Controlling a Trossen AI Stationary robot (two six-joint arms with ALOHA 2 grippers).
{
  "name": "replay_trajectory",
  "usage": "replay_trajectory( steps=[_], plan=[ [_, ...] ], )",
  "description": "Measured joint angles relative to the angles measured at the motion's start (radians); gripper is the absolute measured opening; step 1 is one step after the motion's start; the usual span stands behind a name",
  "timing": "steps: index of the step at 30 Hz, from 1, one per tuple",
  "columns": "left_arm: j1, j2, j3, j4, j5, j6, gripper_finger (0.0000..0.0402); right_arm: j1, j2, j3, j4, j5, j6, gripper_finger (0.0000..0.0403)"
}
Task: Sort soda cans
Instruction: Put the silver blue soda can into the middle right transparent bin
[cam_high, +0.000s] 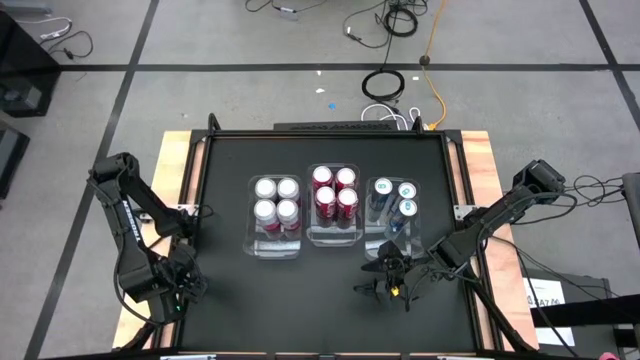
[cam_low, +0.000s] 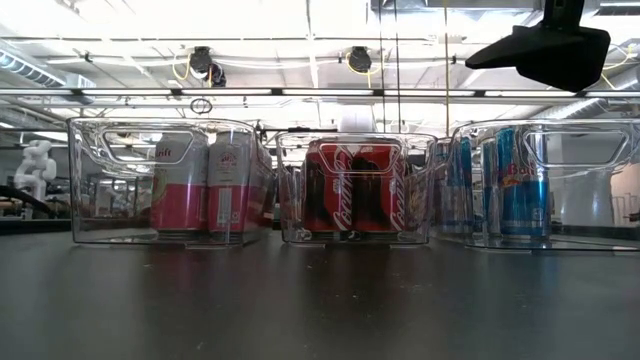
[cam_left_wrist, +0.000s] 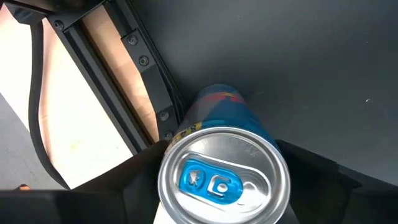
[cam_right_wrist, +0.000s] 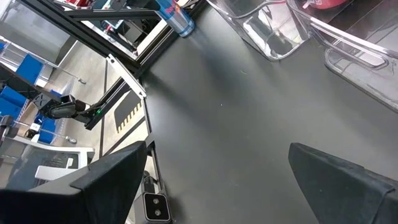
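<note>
Three clear bins stand side by side mid-table. The left bin (cam_high: 272, 248) holds several white cans (cam_high: 276, 200), the middle bin (cam_high: 334, 238) several red cans (cam_high: 334, 192), and the right bin (cam_high: 378, 243) three teal-blue cans (cam_high: 395, 198). My left gripper (cam_high: 175, 285) is at the table's near left corner, shut on a blue can (cam_left_wrist: 221, 180) with a silver top. My right gripper (cam_high: 395, 283) is open and empty above the table, just near of the right bin; its wide-spread fingers (cam_right_wrist: 348, 180) frame bare tabletop. My left gripper pinches the blue can between its two fingers (cam_left_wrist: 127, 186), one on each side of the can's upper part (cam_left_wrist: 180, 140) just below the silver rim. The fingers come from above, along the can. The can's top faces the wrist. Whether its base touches the table cannot be told.
The table's left rail (cam_left_wrist: 140, 62) and wooden border (cam_high: 170, 170) run close beside the held can. The black tabletop (cam_high: 290, 300) lies between the two grippers, near of the bins. Cables lie on the floor beyond the far edge.
</note>
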Motion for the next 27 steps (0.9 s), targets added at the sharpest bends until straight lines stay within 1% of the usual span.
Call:
replay_trajectory(
  steps=[6,15,21,27],
  plan=[
    [0.002,0.0,0.001,0.019,0.002,-0.001,0.0265,0.0,0.0,0.0,0.0,0.0,-0.003,0.0384],
    [0.009,0.0,0.016,0.092,-0.011,-0.027,0.0261,0.0,0.0,0.0,-0.001,0.0,-0.008,0.0384],
    [0.057,0.0,0.016,0.147,-0.041,-0.015,0.0261,0.002,0.0,0.0,-0.01,0.0,-0.012,0.0384],
    [0.136,0.0,0.017,0.223,-0.08,0.09,0.0261,0.003,0.0,0.0,-0.009,0.0,-0.028,0.0384]
  ],
)
